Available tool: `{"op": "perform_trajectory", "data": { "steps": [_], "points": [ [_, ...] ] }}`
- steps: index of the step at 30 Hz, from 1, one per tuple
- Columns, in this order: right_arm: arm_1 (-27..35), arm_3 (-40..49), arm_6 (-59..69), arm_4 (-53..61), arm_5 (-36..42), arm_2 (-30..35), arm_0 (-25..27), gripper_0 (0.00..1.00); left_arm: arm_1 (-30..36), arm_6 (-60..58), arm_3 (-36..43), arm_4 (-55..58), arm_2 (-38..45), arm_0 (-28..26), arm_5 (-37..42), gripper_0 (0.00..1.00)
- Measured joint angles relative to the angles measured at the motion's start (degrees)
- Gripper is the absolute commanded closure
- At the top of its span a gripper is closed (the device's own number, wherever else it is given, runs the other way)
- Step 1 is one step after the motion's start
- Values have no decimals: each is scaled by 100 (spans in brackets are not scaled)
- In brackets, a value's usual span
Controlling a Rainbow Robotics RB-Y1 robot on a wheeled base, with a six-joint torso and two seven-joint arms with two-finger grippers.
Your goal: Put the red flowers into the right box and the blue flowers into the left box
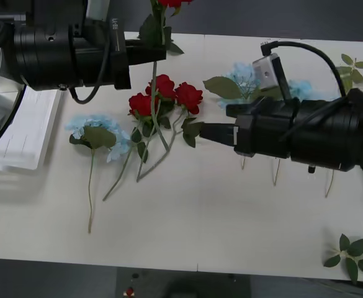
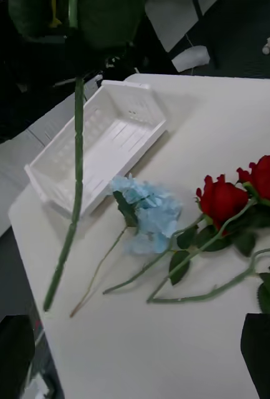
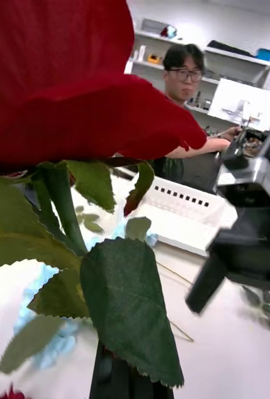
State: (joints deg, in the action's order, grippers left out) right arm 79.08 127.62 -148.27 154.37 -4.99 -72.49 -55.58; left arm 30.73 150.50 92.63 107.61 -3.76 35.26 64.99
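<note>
White table (image 1: 231, 236) before us: our left tool (image 1: 159, 51), clamped on a red rose (image 3: 66, 81) whose stem hangs down, is far from the right box (image 3: 184, 215). Our right tool (image 1: 197, 131), open and empty, points at the three roses (image 1: 164, 93) lying just beyond it.

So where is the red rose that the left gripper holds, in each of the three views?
Front view: held red rose, top centre, stem hanging from the left gripper.
Right wrist view: its green stem hangs before the left box.
Left wrist view: its bloom, very close.
Shared landmark: the left box, in front and right wrist views.
</note>
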Motion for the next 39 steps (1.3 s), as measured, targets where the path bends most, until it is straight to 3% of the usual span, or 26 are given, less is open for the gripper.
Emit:
{"op": "perform_trajectory", "data": {
  "steps": [18,20,22,23,37,39],
  "points": [
    [-1526,-570,37,-377,-229,1259,1421,4,-619,251,-5,224,-971,-30,-1093,100],
    [-1541,-628,37,-465,-224,1290,1446,20,-627,251,-6,225,-1022,-30,-1139,100],
    [-1541,-695,37,-501,-221,1282,1444,65,-627,251,-6,226,-1033,-31,-1145,100],
    [-1541,-724,37,-502,-215,1279,1444,98,-627,251,-6,226,-1033,-31,-1145,100],
    [-1541,-785,37,-502,-157,1279,1444,100,-627,251,-7,255,-1033,-54,-1145,100],
    [-1541,-785,37,-502,-160,1280,1444,100,-627,251,-10,345,-1033,-83,-1145,44]
  ]
}}
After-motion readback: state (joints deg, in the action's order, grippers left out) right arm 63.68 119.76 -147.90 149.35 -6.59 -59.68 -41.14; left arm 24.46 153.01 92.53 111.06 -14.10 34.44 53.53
